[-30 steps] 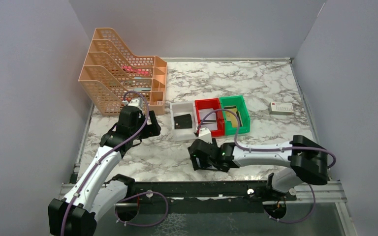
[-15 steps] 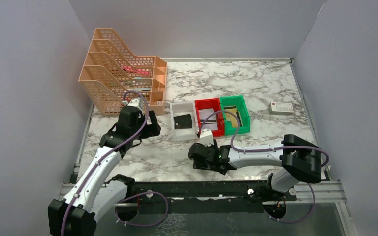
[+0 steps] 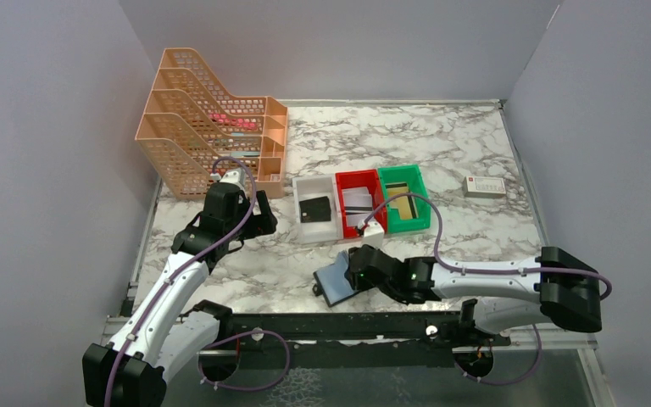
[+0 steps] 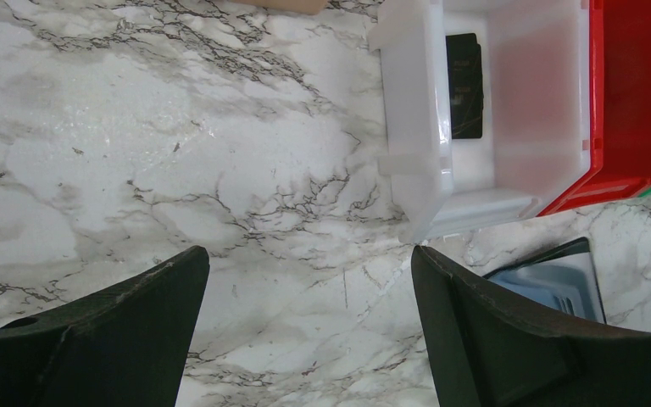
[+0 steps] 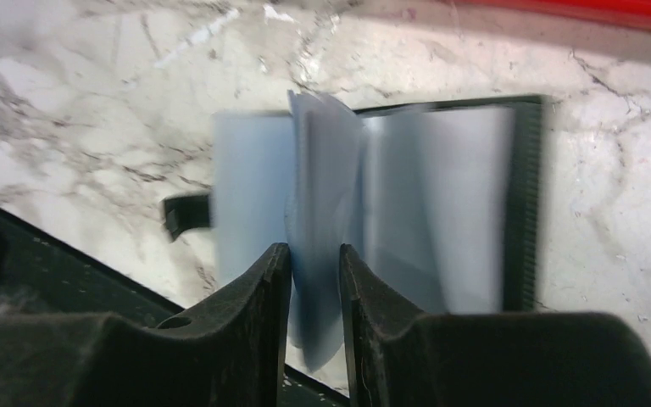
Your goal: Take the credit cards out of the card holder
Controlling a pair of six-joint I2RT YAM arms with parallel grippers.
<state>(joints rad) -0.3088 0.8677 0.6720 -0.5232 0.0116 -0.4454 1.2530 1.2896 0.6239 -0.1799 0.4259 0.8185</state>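
Observation:
The card holder (image 3: 336, 281) lies open on the marble near the front edge, blue-grey inner face up, black cover beneath. My right gripper (image 3: 358, 276) sits over its right side. In the right wrist view the card holder (image 5: 441, 212) is blurred, and the right gripper (image 5: 315, 263) is shut on one of its blue-grey inner leaves. No card shows in the holder. A tan-gold credit card (image 3: 403, 206) lies in the green bin (image 3: 421, 203). My left gripper (image 3: 263, 216) is open and empty above bare marble; the left wrist view shows the left gripper (image 4: 307, 254) with the card holder (image 4: 559, 284) at the right.
A white bin (image 3: 302, 222) holds a small black square piece (image 3: 314, 208). A red bin (image 3: 375, 222) with a pale flat item stands between the white and green bins. An orange file rack (image 3: 212, 123) is at the back left. A white box with a red mark (image 3: 484, 186) is at the right.

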